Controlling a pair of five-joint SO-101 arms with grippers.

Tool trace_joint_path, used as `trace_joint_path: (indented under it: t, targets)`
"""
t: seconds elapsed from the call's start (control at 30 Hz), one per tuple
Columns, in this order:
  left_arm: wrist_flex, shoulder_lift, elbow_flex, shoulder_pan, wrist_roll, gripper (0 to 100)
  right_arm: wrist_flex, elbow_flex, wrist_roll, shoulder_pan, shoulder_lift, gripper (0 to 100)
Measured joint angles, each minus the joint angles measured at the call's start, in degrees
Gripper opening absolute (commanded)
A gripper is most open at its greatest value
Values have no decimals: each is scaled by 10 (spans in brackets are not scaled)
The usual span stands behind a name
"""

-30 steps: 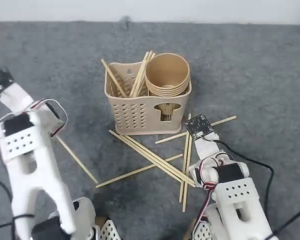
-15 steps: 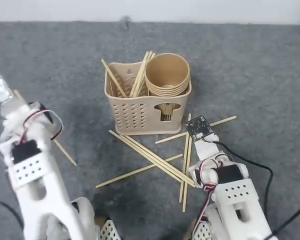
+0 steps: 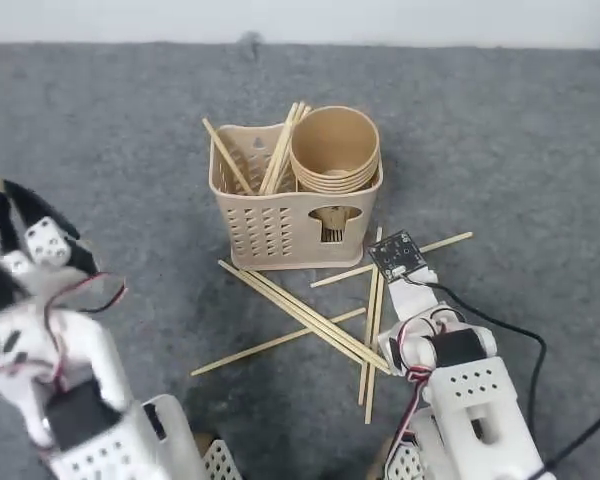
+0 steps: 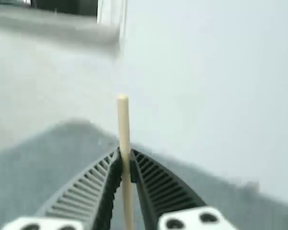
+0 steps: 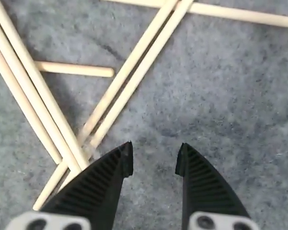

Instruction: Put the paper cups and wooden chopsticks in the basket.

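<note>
Chopsticks (image 3: 302,315) lie crossed on the grey carpet (image 3: 500,150) in front of the basket (image 3: 280,228), which holds a stack of cups (image 3: 335,150) in one compartment and several sticks (image 3: 278,152) standing in the other. Left gripper (image 4: 125,160) is raised well apart from the basket, its jaws closed on one chopstick (image 4: 123,120) that projects past the fingertips. Right gripper (image 5: 153,158) hangs low over the carpet just beside the loose chopsticks, jaws apart and holding nothing.
</note>
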Motion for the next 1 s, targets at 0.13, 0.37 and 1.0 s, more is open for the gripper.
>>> trace_joint_path:
  t: [0.13, 0.37, 1.0]
  targets:
    - [-4, -80, -1, 4, -4, 13, 0, 0, 0, 0, 0, 162]
    - [-139, -138, 4, 4, -4, 13, 0, 0, 0, 0, 0, 162]
    - [-450, -75, 91, 325, -5, 13, 0, 0, 0, 0, 0, 162]
